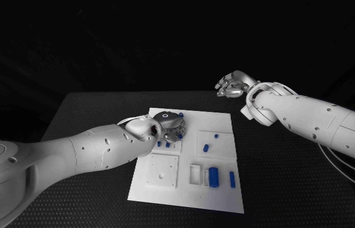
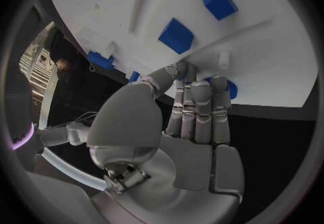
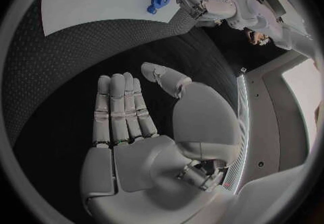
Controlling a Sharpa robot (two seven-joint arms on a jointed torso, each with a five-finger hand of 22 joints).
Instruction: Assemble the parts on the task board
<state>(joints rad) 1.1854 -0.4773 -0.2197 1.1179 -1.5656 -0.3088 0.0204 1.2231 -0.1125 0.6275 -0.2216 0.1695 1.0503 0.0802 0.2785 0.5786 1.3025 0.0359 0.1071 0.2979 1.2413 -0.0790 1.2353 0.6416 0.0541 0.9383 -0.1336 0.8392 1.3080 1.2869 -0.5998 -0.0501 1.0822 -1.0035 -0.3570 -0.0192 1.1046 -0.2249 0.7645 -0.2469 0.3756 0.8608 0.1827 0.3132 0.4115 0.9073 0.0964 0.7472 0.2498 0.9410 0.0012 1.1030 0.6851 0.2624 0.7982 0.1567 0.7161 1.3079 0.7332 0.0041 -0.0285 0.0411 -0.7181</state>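
Left hand (image 1: 169,128): fingers together, pressing a blue part (image 2: 229,88) at board (image 1: 222,120) edge, grip unclear | Right hand (image 1: 235,86): fingers apart, empty, well clear | Step: likely picking up part | Next: lift part away.

Both arms are showing smooth white rounded shells dotted with small dark screw holes. The left arm (image 1: 81,151) is ending in a white wrist collar ahead of the silver left hand (image 1: 169,127), whose dark rounded back is carrying a small pale marking. The right arm (image 1: 311,117) is trailing thin pale cables along its underside and narrowing to a ringed white cuff behind the silver right hand (image 1: 235,86). In the wrist views, both hands are showing matte silver-grey segmented fingers (image 3: 121,110), a bulbous thumb base and exposed metal parts at the wrist.
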